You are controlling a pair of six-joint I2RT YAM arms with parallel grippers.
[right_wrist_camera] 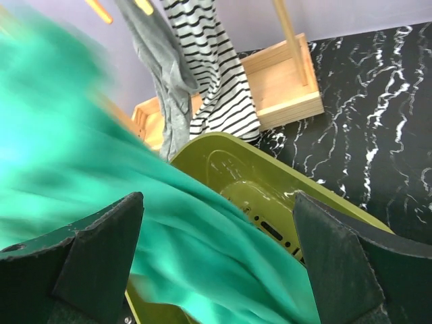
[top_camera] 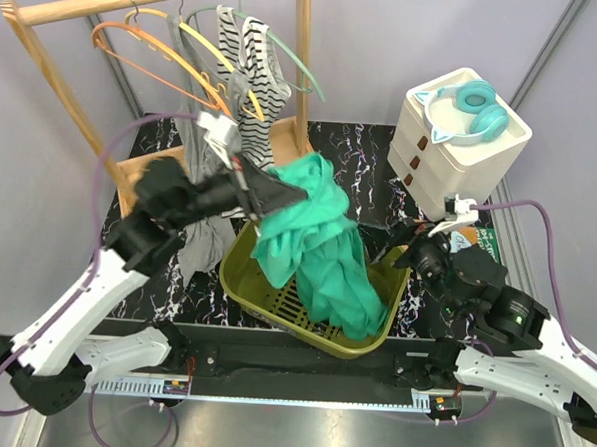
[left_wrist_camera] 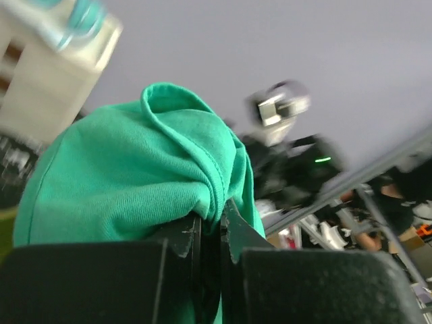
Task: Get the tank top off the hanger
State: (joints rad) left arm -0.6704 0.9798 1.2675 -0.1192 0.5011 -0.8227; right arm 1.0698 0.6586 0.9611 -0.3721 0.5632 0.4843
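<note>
The left gripper (top_camera: 278, 194) is clamped on the green top (top_camera: 323, 240), which drapes into the basket (top_camera: 237, 285); the right gripper (right_wrist_camera: 217, 202) gapes open beside it.

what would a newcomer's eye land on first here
The bright green fabric tank top, pinched in the left arm's shut jaws at centre and draping into the olive plastic slatted basket below. Next, the wooden clothes rack at the back left with a black-and-white striped top, and teal cat-ear headphones on the cream box at right.
</note>
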